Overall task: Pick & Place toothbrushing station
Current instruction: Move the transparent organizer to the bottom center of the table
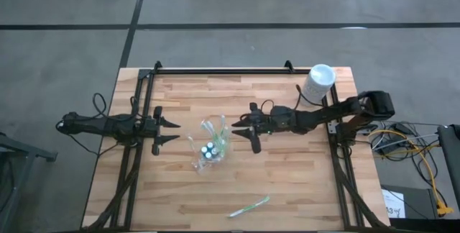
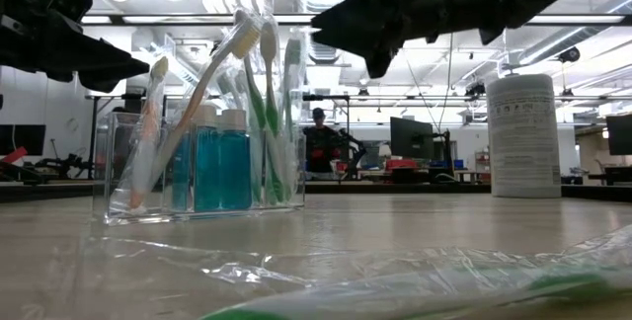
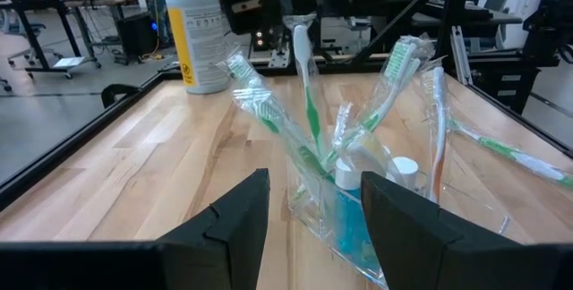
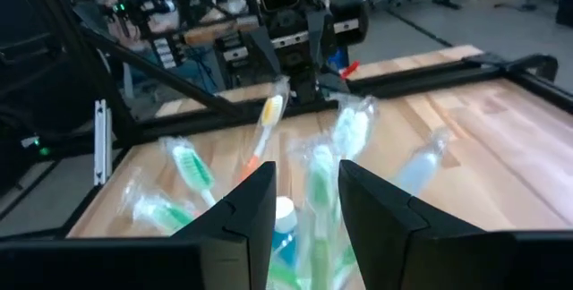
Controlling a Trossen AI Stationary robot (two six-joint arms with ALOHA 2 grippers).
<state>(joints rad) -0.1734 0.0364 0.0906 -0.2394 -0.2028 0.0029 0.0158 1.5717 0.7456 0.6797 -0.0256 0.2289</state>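
Clear plastic holder (image 1: pixel 209 149) near worktop (image 1: pixel 287 183) centre, packed w/ wrapped toothbrushes (image 2: pixel 259 103) and four small blue bottles (image 2: pixel 219 167), white caps up. One more wrapped green toothbrush (image 1: pixel 250 206) flat on worktop at 5 o'clock from holder, well apart, not yet placed.

Right gripper (image 1: pixel 253 134) just at 3 o'clock of holder, above brush heads in low view; jaws part-open, nothing visibly between them in right wrist view. Left gripper (image 1: pixel 171 131) at 9 o'clock of holder, jaws spread, empty, aimed at holder.

Risks, as judged:
- Holder light, top-heavy w/ tall leaning brushes; sideways knock from right jaws prob. tips or slides it. Left jaws close by, could brace, could also bump.
- Crinkly film wrap on brushes snags on jaw tips; pulling away may drag a brush out w/ it.
- Holder already crowded; adding loose brush likely jams vs. existing handles, levers neighbours out.
- Loose brush thin, flat, slippery wrap: hard pinch off wood, may skid or rotate in grip.
- White canister (image 1: pixel 317 83) at 1 o'clock, beside right arm; elbow swing toward 5 o'clock could clip it.
- Right arm moving close to still left arm: collision chance.
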